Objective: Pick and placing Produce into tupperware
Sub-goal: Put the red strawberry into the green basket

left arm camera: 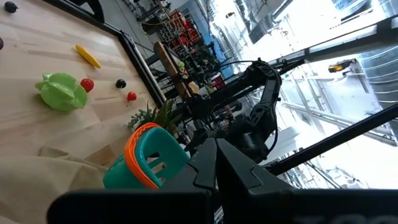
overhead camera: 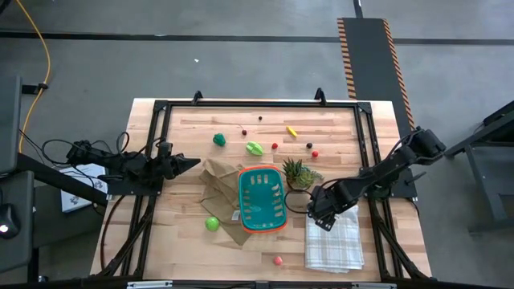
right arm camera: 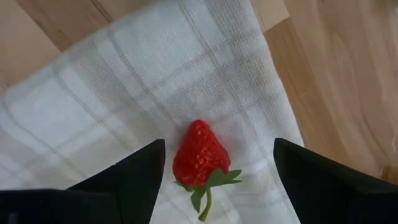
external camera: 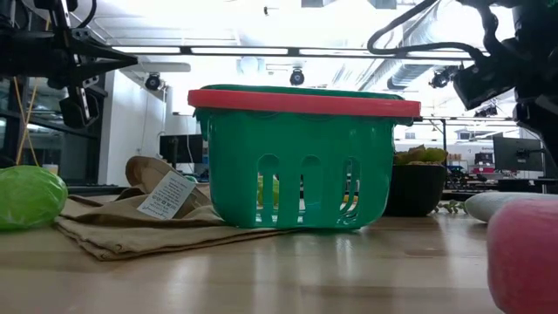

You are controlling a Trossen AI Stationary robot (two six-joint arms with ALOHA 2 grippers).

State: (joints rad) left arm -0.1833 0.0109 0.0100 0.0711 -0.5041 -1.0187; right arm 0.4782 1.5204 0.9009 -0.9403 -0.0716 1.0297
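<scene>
Wooden table (overhead camera: 337, 132): teal tupperware (overhead camera: 262, 200) centre, paper tag (external camera: 167, 194) unreadable. Right gripper (right arm camera: 214, 163) at 4 o'clock, jaws open around strawberry (right arm camera: 199, 152) on checked cloth (right arm camera: 112, 106). Left gripper (overhead camera: 191, 163) at 9 o'clock, closed.

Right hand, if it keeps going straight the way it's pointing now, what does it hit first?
Most likely the strawberry. The right hand is open, pointing down at the white checked cloth, and the berry lies on that cloth between its fingers. How far above it the fingers hang is unclear.
</scene>
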